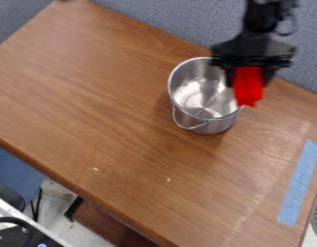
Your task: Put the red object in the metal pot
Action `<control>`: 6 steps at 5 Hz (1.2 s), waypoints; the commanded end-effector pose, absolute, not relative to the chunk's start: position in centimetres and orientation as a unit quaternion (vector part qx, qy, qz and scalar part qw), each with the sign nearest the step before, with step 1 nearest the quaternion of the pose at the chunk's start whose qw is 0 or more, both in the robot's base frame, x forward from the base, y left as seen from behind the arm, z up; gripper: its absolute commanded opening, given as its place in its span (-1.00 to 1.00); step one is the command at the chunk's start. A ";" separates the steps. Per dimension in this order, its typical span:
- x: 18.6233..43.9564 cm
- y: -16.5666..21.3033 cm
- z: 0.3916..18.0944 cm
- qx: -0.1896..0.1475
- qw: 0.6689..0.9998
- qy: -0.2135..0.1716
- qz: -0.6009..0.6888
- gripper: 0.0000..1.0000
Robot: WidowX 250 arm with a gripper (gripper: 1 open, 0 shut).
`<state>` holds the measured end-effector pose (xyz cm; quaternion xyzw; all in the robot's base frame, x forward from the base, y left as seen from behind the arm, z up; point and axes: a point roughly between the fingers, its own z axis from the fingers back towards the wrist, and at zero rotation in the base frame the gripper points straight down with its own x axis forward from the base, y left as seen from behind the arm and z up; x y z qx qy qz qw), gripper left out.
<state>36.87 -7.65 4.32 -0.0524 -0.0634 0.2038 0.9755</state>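
My arm comes down from the top edge, wrist vertical, gripper (250, 69) pointing straight down. I see its black fingers (233, 64) clamped on the red block (250, 84), which hangs below them.

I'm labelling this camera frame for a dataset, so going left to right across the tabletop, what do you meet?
Bare wooden table → metal pot → red object, held upright in the gripper at the pot's right rim → strip of blue tape near the right edge.
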 end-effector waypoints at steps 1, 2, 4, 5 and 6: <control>35.5 -8.7 6.7 -0.066 0.975 -0.097 0.189 -1.00; 34.1 -10.6 6.6 -0.071 0.979 -0.078 0.174 -1.00; 32.7 -2.0 7.1 -0.066 0.965 -0.072 0.242 -1.00; 32.0 3.0 7.1 -0.058 0.964 -0.069 0.251 -1.00; 35.7 -0.1 8.3 -0.073 0.987 -0.056 0.129 -1.00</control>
